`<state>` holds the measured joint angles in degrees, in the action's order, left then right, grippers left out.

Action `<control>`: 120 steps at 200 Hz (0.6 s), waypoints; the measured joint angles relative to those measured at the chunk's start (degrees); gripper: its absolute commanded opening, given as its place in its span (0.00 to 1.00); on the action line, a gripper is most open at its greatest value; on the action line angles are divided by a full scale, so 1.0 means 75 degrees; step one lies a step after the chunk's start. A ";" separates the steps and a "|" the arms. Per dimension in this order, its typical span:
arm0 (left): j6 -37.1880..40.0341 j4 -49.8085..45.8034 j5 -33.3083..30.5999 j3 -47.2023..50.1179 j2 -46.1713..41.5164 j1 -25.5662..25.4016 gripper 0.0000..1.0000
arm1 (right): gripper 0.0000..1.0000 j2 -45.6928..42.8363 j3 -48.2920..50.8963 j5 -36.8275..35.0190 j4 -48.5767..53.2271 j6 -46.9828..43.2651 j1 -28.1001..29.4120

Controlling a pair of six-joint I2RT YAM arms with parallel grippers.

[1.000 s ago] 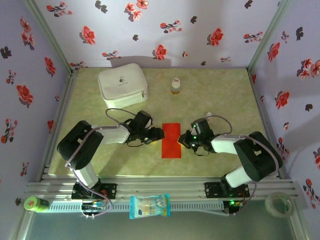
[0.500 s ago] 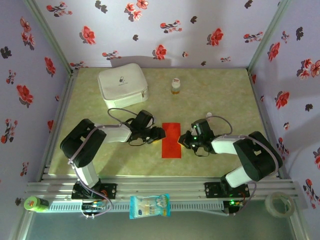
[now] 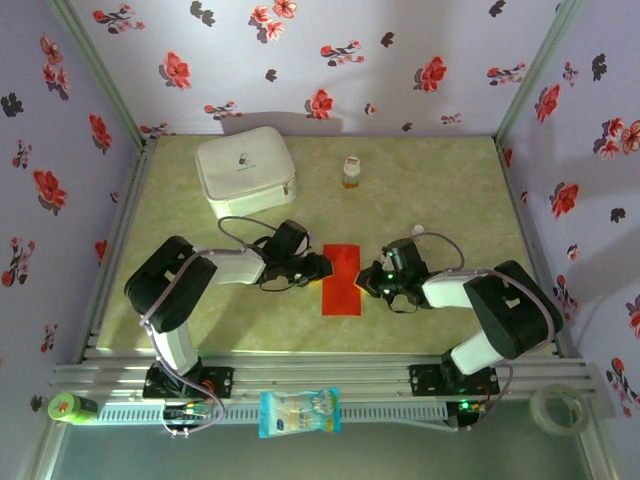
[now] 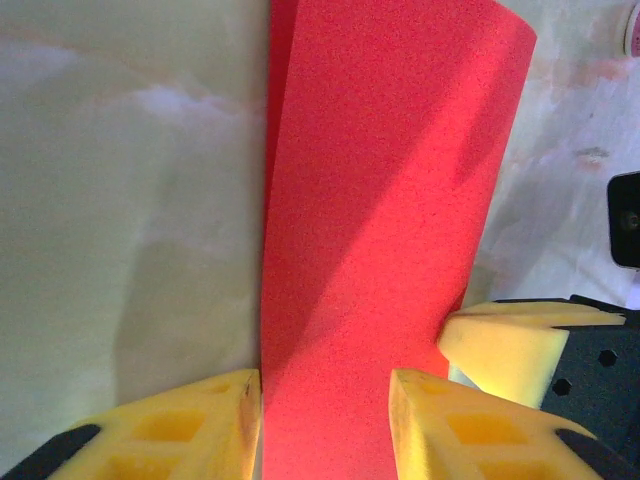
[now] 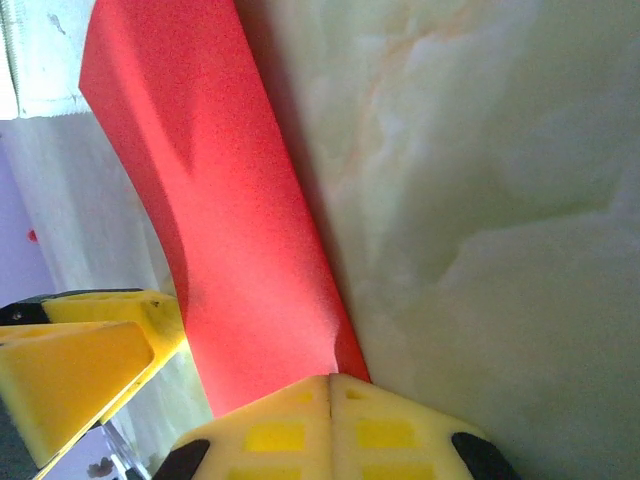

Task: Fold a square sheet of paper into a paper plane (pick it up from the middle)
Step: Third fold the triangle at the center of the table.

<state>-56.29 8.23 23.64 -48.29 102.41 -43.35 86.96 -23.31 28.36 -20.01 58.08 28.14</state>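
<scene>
Judging by its narrow oblong outline, the red sheet of paper [image 3: 342,279], lying near the middle of the tabletop [image 3: 450,180], looks doubled over once, with no pointed nose or wings made, so most of the folding is left. The right gripper [image 5: 330,385] is clamped tight on the sheet's right edge. The left gripper [image 4: 325,395] stands partly open, its yellow fingers [image 4: 200,420] straddling the left edge.

At the bottom centre I see my right gripper [image 5: 330,420], its yellow pads pressed together on the near end of the red sheet [image 5: 210,220]. The sheet runs, bowed, to the upper left. At lower left is the left gripper [image 5: 85,345], just beside the sheet. The pale marbled table [image 5: 500,200] lies to the right.
</scene>
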 measured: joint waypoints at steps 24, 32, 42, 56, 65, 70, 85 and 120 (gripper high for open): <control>-0.0032 0.0058 -0.0003 0.0000 0.0023 -0.0020 0.37 | 0.06 0.0064 0.0020 0.0149 -0.0131 0.0093 -0.0055; -0.0050 0.0111 -0.0003 0.0003 0.0044 -0.0035 0.36 | 0.06 0.0067 0.0023 0.0154 -0.0140 0.0122 -0.0061; -0.0055 0.0125 -0.0003 0.0003 0.0044 -0.0035 0.36 | 0.07 0.0073 0.0023 0.0163 -0.0152 0.0128 -0.0064; -0.0061 0.0192 -0.0009 0.0032 0.0044 -0.0044 0.36 | 0.07 0.0073 0.0023 0.0166 -0.0152 0.0140 -0.0067; -0.0061 0.0236 -0.0015 0.0055 0.0044 -0.0050 0.35 | 0.07 0.0073 0.0023 0.0166 -0.0152 0.0143 -0.0067; -0.0064 0.0254 -0.0015 0.0061 0.0044 -0.0050 0.36 | 0.07 0.0073 0.0023 0.0166 -0.0154 0.0143 -0.0067; -0.0085 0.0341 -0.0038 0.0111 0.0026 -0.0052 0.35 | 0.07 0.0073 0.0023 0.0166 -0.0152 0.0143 -0.0067; -0.0289 0.0606 -0.0125 0.0405 -0.0149 -0.0052 0.31 | 0.08 0.0073 0.0023 0.0166 -0.0152 0.0143 -0.0067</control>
<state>-58.46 12.78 22.70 -45.25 101.30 -43.75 87.50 -23.14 29.61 -21.15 59.16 27.64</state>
